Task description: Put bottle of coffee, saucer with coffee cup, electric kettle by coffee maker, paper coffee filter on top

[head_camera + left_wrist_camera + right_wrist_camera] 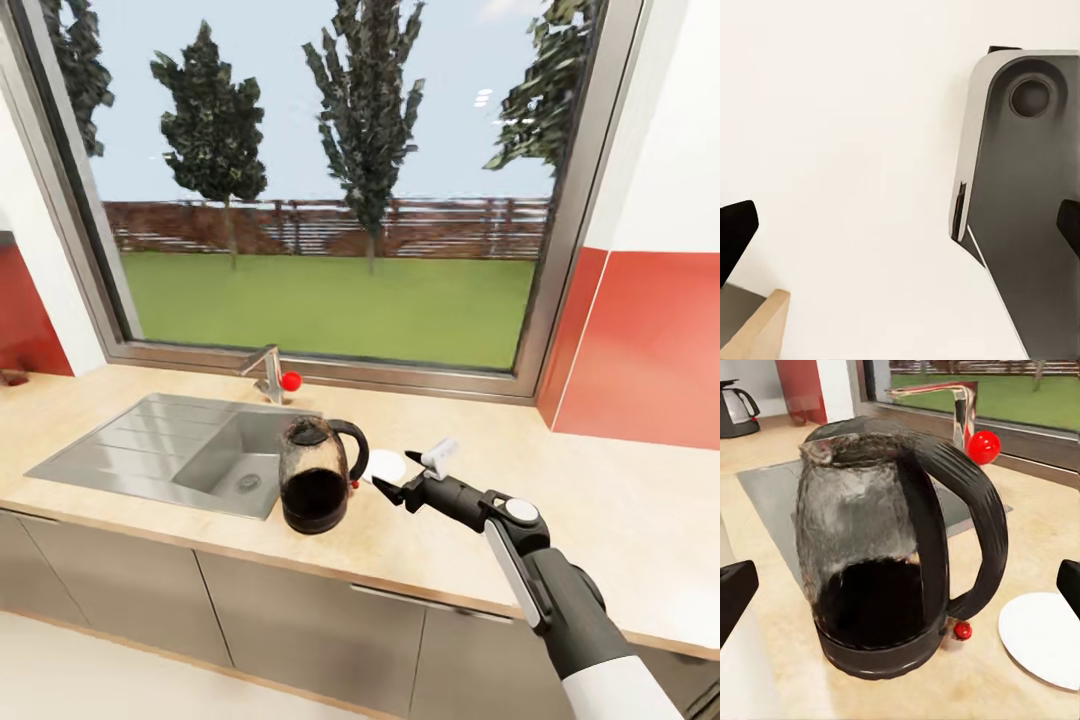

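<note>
Your saucer is half hidden behind the kettle handle in the head view, and cut off at the lower right edge of the right wrist view. A small pale shape at your right claw is part of the gripper itself. In the left wrist view you see pale blank surface, a grey robot part at right and a wood-look corner at lower left; the left gripper's dark tips poke in at both side edges, wide apart, holding nothing.

Your right arm reaches in from the lower right of the head view, forearm slanting up-left, claw low over the countertop at centre frame. Fingers spread, nothing between them, pointed at the electric kettle just beside it, not touching.

Counts: 1 saucer, 1 glass kettle at centre by the sink, handle toward the saucer. A 2nd kettle-like dark item shows far off, upper left of the right wrist view. 1 tap w/ a red knob.
</note>
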